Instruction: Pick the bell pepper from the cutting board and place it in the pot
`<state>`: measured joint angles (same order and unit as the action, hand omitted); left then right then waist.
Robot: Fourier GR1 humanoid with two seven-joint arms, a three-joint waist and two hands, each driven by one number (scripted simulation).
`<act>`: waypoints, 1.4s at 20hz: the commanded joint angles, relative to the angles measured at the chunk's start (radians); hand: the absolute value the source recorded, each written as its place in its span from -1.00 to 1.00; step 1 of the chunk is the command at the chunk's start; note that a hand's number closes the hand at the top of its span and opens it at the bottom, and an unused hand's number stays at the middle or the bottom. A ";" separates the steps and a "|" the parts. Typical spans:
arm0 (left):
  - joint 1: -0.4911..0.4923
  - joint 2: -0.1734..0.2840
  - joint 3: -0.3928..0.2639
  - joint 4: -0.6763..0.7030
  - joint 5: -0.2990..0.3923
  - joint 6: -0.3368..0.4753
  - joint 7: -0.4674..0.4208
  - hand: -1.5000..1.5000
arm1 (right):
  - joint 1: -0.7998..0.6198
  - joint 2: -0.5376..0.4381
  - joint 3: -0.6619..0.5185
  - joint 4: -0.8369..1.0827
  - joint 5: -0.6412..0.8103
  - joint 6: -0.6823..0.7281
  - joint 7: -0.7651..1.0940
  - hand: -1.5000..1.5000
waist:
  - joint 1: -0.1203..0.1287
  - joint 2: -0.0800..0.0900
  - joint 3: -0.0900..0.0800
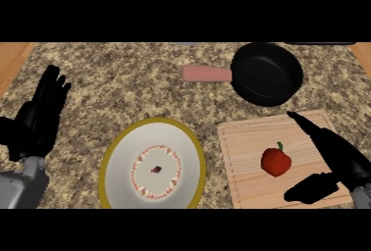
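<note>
So the red bell pepper [276,161] is sat on the wooden cutting board [246,186], roughly in the middle, stem pointing up and away. It hasn't been picked up yet. The right hand [340,157] is parked just to the pepper's right, over the board, with its fingers [308,125] stretched out straight and the thumb [311,188] splayed wide below, so nothing is held. Looks like the hand is spread that way so the pepper can be taken in between thumb and fingers from the side; that's a guess though.

The black pot [267,73] with its pinkish handle [206,73] is set further back on the granite table [130,93], just beyond the board's far edge. A pretty short carry is expected, with nothing seen standing between board and pot.

A yellow-rimmed plate [119,152] is found left of the board, close beside it, well off that route. The left hand [39,115] is rested at the left edge, fingers straight and up, holding nothing.
</note>
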<state>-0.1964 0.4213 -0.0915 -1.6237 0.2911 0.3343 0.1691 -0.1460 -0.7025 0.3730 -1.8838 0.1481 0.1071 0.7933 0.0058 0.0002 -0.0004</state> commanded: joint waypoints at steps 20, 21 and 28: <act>0.020 -0.080 0.162 0.036 -0.050 -0.179 -0.021 0.00 | 0.056 0.288 -0.046 0.269 0.373 0.078 -0.107 -1.00 | -0.006 0.000 0.000; 0.010 -0.084 0.135 -0.041 -0.089 -0.121 0.065 0.00 | -0.027 0.293 -0.087 0.387 0.357 0.098 -0.141 -1.00 | -0.001 0.000 0.001; 0.015 -0.135 0.119 -0.008 -0.133 -0.133 0.036 0.00 | 0.055 0.311 -0.016 0.342 0.441 0.127 -0.236 1.00 | -0.006 0.000 0.000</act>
<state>-0.1886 0.2976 0.0306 -1.6311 0.1679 0.2113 0.2039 -0.1201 -0.3911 0.3134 -1.5492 0.5514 0.2131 0.6270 0.0009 -0.0007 -0.0005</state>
